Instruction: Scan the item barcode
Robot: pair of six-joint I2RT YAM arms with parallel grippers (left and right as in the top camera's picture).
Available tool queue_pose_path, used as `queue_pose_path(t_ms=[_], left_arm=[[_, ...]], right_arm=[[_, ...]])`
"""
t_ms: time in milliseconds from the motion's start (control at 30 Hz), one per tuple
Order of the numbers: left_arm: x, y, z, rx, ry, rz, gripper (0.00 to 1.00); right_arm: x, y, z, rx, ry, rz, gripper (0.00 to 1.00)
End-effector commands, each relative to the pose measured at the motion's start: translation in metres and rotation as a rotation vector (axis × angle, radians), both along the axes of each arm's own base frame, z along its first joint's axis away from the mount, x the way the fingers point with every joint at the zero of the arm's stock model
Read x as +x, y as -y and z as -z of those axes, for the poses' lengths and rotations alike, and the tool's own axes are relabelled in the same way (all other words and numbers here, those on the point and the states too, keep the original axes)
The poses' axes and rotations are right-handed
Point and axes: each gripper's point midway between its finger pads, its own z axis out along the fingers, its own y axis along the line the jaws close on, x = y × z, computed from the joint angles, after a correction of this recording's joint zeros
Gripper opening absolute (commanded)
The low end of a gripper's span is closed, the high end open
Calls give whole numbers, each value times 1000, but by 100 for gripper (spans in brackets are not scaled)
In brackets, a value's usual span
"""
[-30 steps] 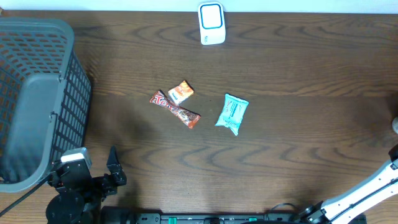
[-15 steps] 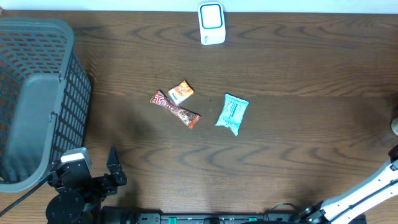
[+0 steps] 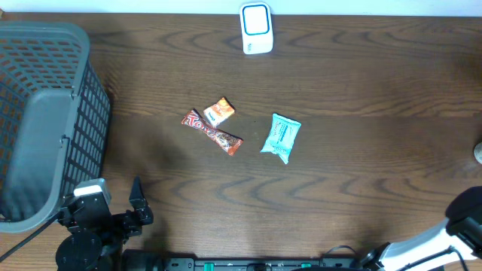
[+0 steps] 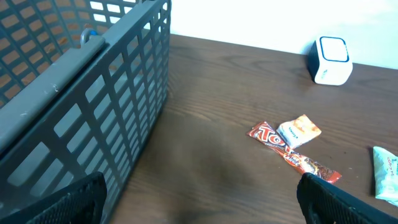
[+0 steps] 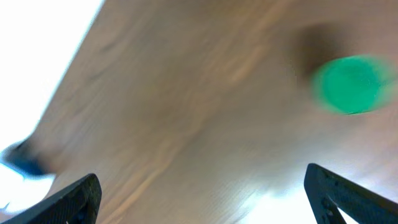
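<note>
Dark wood-grain tabletop [image 3: 361, 83] w/ a strip of white wall along the far edge. White scanner [image 3: 256, 28] w/ a blue-framed face stands at far centre, right by that edge. Task items lie mid-tabletop, well apart from the scanner: a red-brown choc bar [image 3: 212, 132] lying diagonal, a small orange packet [image 3: 219, 111] touching its far side, and a teal packet [image 3: 281, 138] just to the right, apart from both. None is held, none is near the scanner face. Grey mesh basket [image 3: 45, 120] takes up the left side. Left arm [image 3: 94, 226] sits at the front-left corner, just beside the basket's near end. Its wrist cam has the basket wall close on the left, w/ the bar, orange packet and scanner ahead to the right and the teal packet cut by the frame edge. Left jaws are wide: black fingertips [image 4: 68, 199] sit in the bottom corners w/ only bare wood between. Right arm [image 3: 429, 245] is at the front-right corner, only partly in the overhead view. Its wrist cam is badly blurred: tilted wood, bright white patches, and a round green blob [image 5: 353, 84] I can't identify. Right jaws are also spread wide, tips [image 5: 68, 196] in the bottom corners, nothing gripped.
</note>
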Motion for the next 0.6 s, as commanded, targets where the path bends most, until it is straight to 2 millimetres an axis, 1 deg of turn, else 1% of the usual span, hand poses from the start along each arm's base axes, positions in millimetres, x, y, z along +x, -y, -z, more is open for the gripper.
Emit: queue_pose_path(t_ms=[0, 100, 133, 167, 233, 367, 400, 433, 467, 567], left_arm=[[0, 2, 0, -7, 2, 8, 98], [0, 2, 0, -7, 2, 8, 98], [0, 2, 0, -7, 2, 8, 98], [0, 2, 1, -7, 2, 8, 98], [0, 2, 0, -7, 3, 8, 98], [0, 2, 1, -7, 2, 8, 98], [0, 2, 0, -7, 2, 8, 98], [0, 2, 0, -7, 2, 8, 98], [0, 2, 0, -7, 2, 8, 98], [0, 2, 0, -7, 3, 8, 98]], right_arm=[[29, -82, -14, 134, 70, -201, 99], [35, -141, -2, 106, -35, -339, 98], [36, -162, 4, 63, -86, -386, 96], [36, -176, 7, 28, -119, -421, 96], [34, -215, 13, -37, -175, -518, 96], [27, -301, 15, -76, -193, -736, 98], [24, -328, 17, -116, -198, -807, 99], [22, -336, 18, -149, -207, -829, 99], [20, -347, 22, -229, -226, -858, 99], [14, -368, 35, -430, -291, -920, 99]])
